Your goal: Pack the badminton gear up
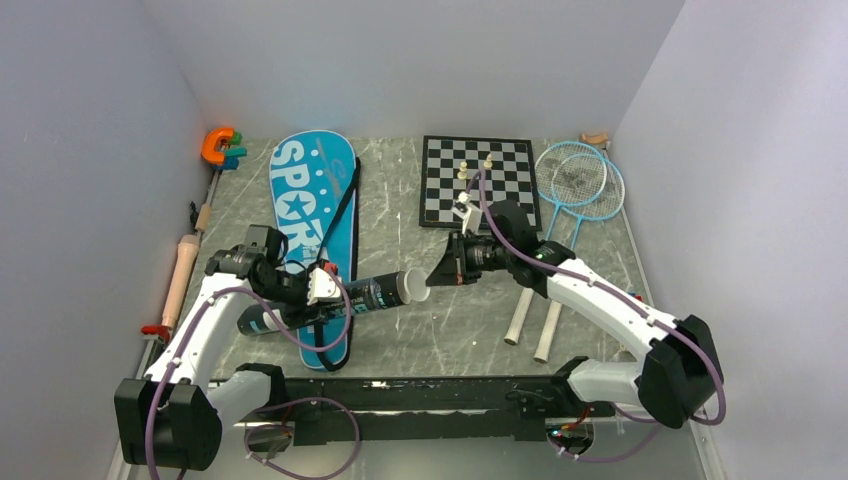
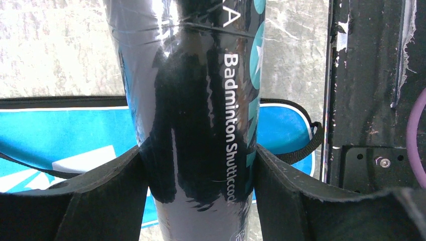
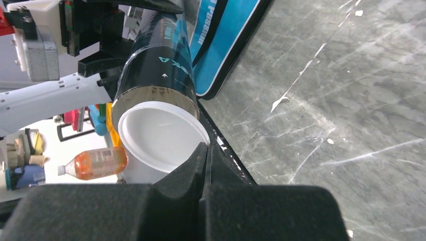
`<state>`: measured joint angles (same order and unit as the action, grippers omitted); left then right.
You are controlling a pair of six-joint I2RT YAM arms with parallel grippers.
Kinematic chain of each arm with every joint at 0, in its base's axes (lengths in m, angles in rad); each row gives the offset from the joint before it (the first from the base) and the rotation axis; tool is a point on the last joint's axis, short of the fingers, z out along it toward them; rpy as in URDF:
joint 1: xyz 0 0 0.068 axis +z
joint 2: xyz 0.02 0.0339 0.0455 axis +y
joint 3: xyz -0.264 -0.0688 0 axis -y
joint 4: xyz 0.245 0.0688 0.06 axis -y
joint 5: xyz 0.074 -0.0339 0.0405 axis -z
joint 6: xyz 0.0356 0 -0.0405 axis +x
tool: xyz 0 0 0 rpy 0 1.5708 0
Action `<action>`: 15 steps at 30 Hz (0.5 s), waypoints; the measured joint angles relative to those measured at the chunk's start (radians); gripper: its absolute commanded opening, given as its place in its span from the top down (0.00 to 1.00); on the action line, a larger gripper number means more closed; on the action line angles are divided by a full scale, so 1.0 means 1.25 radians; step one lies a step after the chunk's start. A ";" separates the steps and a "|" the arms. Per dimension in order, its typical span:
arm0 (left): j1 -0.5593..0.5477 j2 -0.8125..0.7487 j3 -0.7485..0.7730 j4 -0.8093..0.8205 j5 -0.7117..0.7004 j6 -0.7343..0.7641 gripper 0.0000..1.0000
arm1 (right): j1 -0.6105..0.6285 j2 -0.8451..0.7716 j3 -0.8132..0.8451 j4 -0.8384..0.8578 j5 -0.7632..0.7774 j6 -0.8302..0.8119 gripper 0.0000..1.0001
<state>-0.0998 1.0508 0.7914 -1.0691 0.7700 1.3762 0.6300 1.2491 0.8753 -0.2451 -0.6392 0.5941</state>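
**A:** How far along is the packing?

**B:** Nearer the start than the end, I'd judge. The left tool (image 1: 318,298) is clamped round the middle of the long black shuttlecock tube (image 1: 375,293) and holds it tilted, mouth end up, above the blue "SPORT" racket bag (image 1: 303,190).

**A:** And the other arm?

**B:** The right tool (image 3: 207,155) is closed to a sliver, nipping the rim of the white plastic cap (image 3: 161,133) at the tube's mouth.

**A:** Shuttlecocks?

**B:** None in view. I cannot tell whether they sit inside the tube.

**A:** What's left?

**B:** The two light-blue rackets with white handles (image 1: 580,182) lie on the grey marbled counter (image 1: 430,335). They are just right of the black-and-white chessboard (image 1: 478,185) and well apart from the bag. Neither they nor the tube are in it yet.
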 measured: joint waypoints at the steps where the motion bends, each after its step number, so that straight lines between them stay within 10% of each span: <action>1: 0.000 0.000 0.000 0.000 0.000 0.000 1.00 | -0.008 -0.014 -0.007 -0.002 -0.002 0.000 1.00; 15: 0.000 0.000 0.009 -0.003 0.000 -0.001 1.00 | -0.019 -0.017 -0.016 0.030 -0.061 0.020 1.00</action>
<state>-0.1001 1.0508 0.8028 -1.0733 0.7704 1.3746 0.6064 1.2274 0.8555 -0.2077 -0.7155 0.6189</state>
